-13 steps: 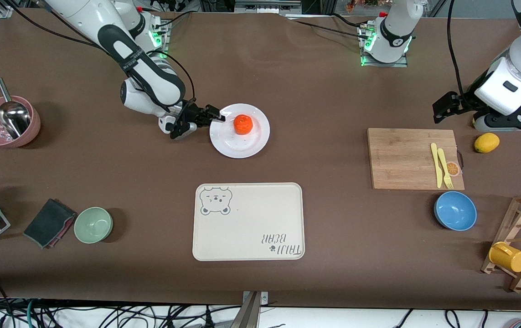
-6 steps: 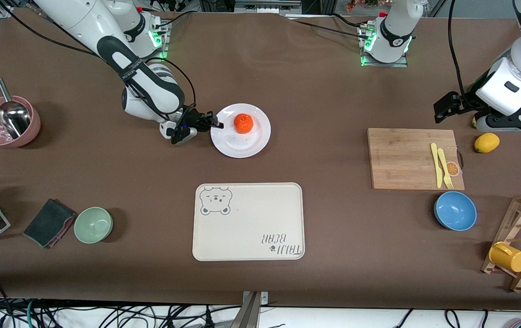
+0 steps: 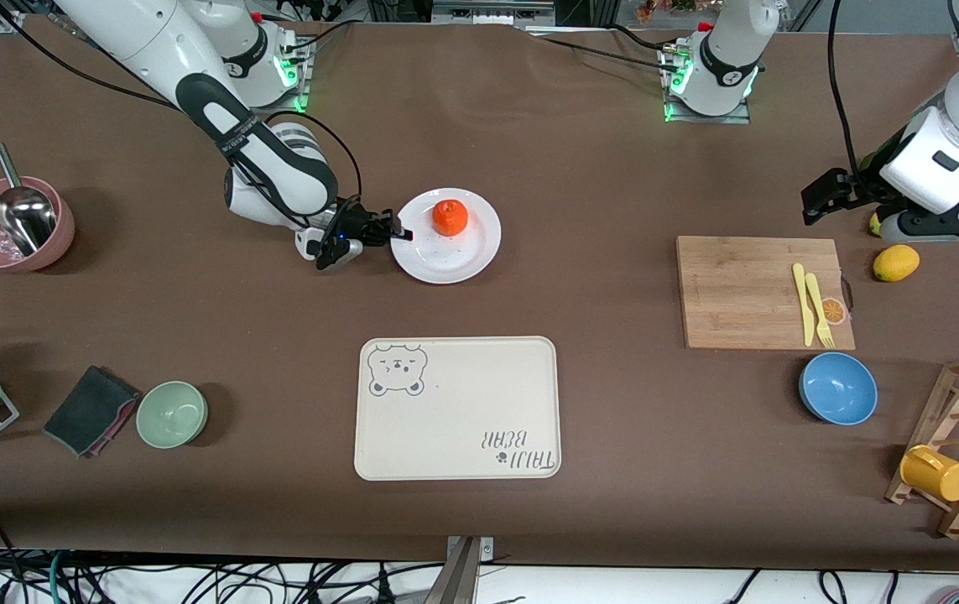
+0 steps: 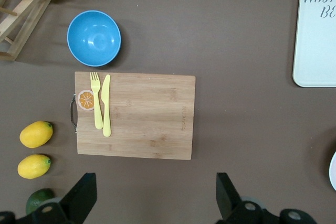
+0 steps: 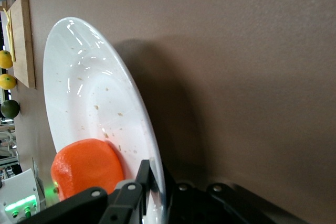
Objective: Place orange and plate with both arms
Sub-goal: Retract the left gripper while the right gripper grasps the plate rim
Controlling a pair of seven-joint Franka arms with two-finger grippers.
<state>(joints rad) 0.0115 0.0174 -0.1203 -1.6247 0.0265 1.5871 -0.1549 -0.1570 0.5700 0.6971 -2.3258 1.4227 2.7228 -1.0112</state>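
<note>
The white plate [image 3: 462, 252] lies mid-table, toward the right arm's end, with its rim raised on the side of my right gripper. The orange [image 3: 450, 216] sits on it, off centre toward the robots' bases. My right gripper [image 3: 400, 234] is shut on the plate's rim. The right wrist view shows one finger on top of the plate [image 5: 89, 93] and one under it, with the orange [image 5: 86, 169] close to my right gripper [image 5: 157, 190]. My left gripper [image 3: 819, 200] is open and empty, up over the bare table beside the cutting board; in the left wrist view it [image 4: 155, 203] holds nothing.
A cream bear-printed tray [image 3: 458, 408] lies nearer the front camera than the plate. A cutting board [image 3: 739, 294] with yellow knife and fork, a blue bowl [image 3: 838, 387], a lemon [image 3: 896, 262] and a mug rack are at the left arm's end. A green bowl [image 3: 172, 413] and a pink bowl [image 3: 13, 222] are at the right arm's end.
My right gripper has closed on the plate's rim and tipped that side up. The orange has slid a little toward the robots' bases. The left arm has barely moved.
</note>
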